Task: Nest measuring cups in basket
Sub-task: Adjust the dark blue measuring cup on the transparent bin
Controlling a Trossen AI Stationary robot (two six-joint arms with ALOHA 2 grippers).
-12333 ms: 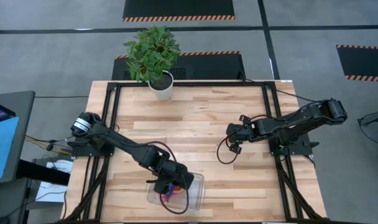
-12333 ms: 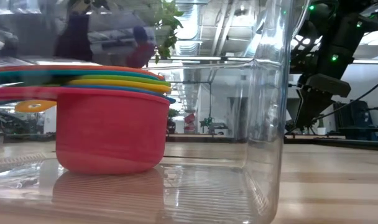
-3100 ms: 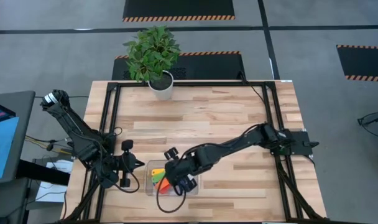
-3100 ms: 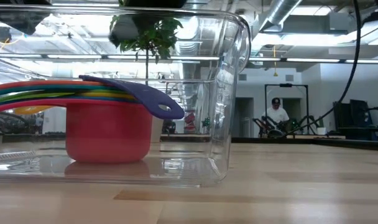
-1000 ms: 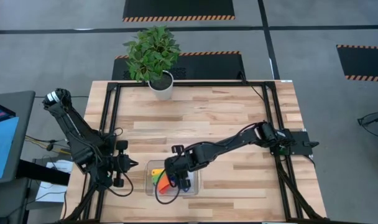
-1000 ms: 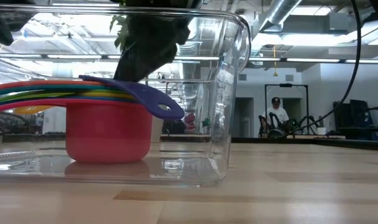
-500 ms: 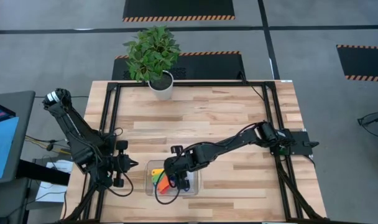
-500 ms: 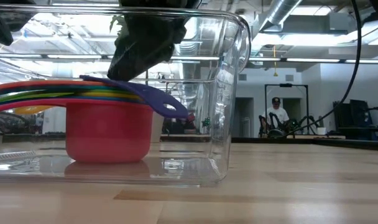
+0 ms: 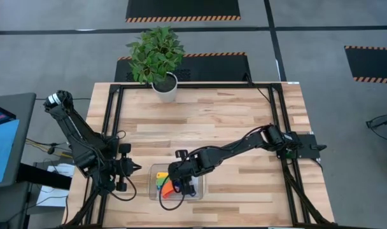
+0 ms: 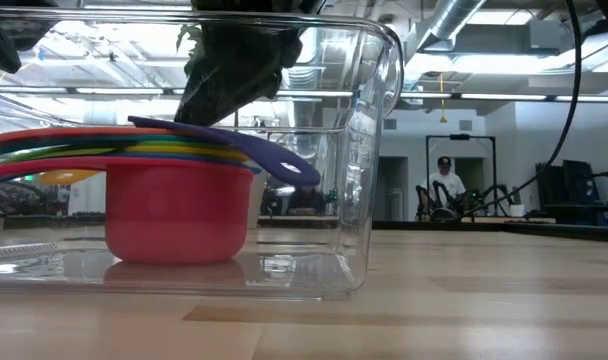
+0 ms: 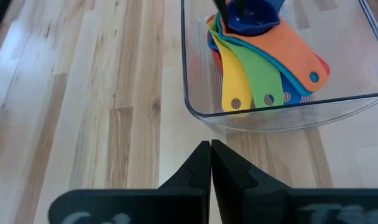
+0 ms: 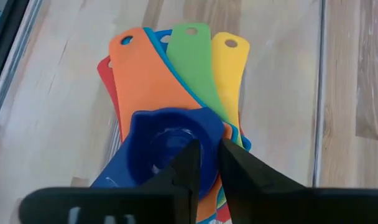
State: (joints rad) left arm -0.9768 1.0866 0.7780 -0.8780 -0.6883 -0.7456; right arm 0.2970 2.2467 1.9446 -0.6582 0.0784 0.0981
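The right hand [image 12: 204,163] is down inside the clear basket [image 9: 195,188] near the front edge of the wooden surface [image 9: 206,121], its two fingers closing on the wall of the dark blue measuring cup [image 12: 167,146]: one finger inside the bowl, one outside, a rim grip that leaves the underside free to seat into the cup below. That cup sits on top of the nested stack, tilted, with its handle [image 10: 274,155] pointing toward the basket's right wall instead of lying with the others; judged not fully seated yet. Beneath it the handles fan out in one direction, orange [image 12: 145,71], green [image 12: 195,59] and yellow [image 12: 229,65] on top, a sliver of light blue [image 12: 153,38] and red [image 12: 105,71] at the edges. The fanning looks like the consequence of each cup dropping bowl-into-bowl without handle alignment. In the low view the red cup [image 10: 177,215] is the base of the stack and rests flat on the basket floor, which is why the pile stands level. The left hand [image 11: 211,155] is closed with nothing in it, parked over bare surface just outside the basket's left wall, kept clear of the working arm. A potted plant [image 9: 156,57] stands at the far edge, uninvolved.
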